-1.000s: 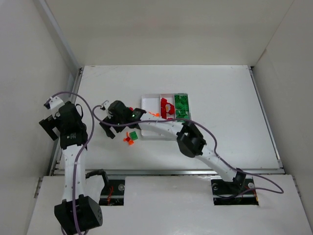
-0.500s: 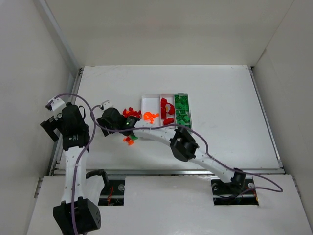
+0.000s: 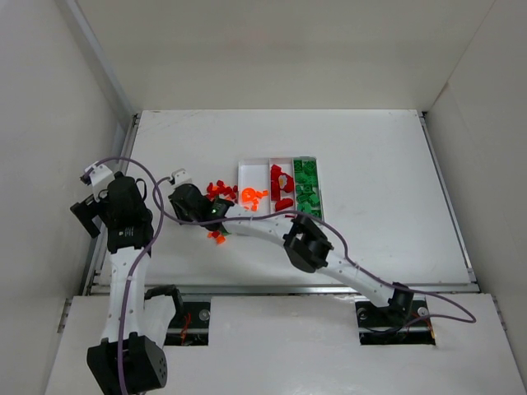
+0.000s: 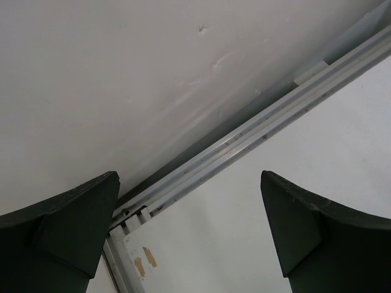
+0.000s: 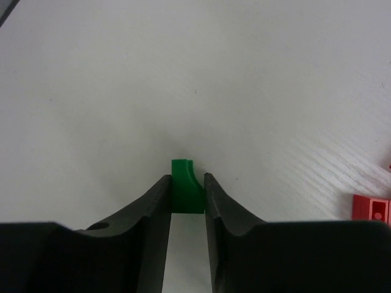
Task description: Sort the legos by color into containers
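A small green lego (image 5: pixel 186 194) rests on the white table, and my right gripper (image 5: pixel 186 178) is shut on it, both fingers pressed to its sides. From above, the right gripper (image 3: pixel 183 202) sits left of the white tray (image 3: pixel 247 173). The containers hold orange legos (image 3: pixel 251 197) on the left, dark red legos (image 3: pixel 282 183) in the middle and green legos (image 3: pixel 306 183) on the right. Loose red legos (image 3: pixel 219 190) lie just left of the tray. My left gripper (image 4: pixel 189 226) stands open over the table's left edge, nothing between its fingers.
A few orange and green pieces (image 3: pixel 218 235) lie under the right arm, in front of the tray. A red piece (image 5: pixel 372 209) sits right of the right fingers. A metal rail (image 4: pixel 244 143) and the side wall (image 4: pixel 122 73) run close to the left gripper.
My right gripper moved down a little and closed from wide open onto the green lego. The left arm shifted only slightly.
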Robot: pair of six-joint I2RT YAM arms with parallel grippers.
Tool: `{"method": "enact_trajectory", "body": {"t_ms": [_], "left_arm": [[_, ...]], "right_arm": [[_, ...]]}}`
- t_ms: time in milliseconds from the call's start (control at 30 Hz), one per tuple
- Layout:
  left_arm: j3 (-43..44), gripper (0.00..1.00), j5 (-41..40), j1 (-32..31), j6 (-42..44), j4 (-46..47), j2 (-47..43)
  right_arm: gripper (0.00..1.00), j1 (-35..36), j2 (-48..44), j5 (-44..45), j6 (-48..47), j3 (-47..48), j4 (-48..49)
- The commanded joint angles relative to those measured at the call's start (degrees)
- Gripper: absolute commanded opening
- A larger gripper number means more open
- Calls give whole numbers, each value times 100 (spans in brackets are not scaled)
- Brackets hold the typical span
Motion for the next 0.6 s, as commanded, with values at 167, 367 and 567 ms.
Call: {"method": "enact_trajectory", "body": {"t_ms": [167, 367, 567], "left_arm": [[-82, 100, -367, -35, 92, 247, -110], [-82, 100, -367, -35, 92, 299, -163], [-82, 100, -367, -35, 92, 299, -216]], "right_arm": [[4, 114, -120, -189, 67, -408, 408], [0, 114, -796, -251, -135, -883, 514], [0, -289, -2798, -374, -187, -2560, 831]]}}
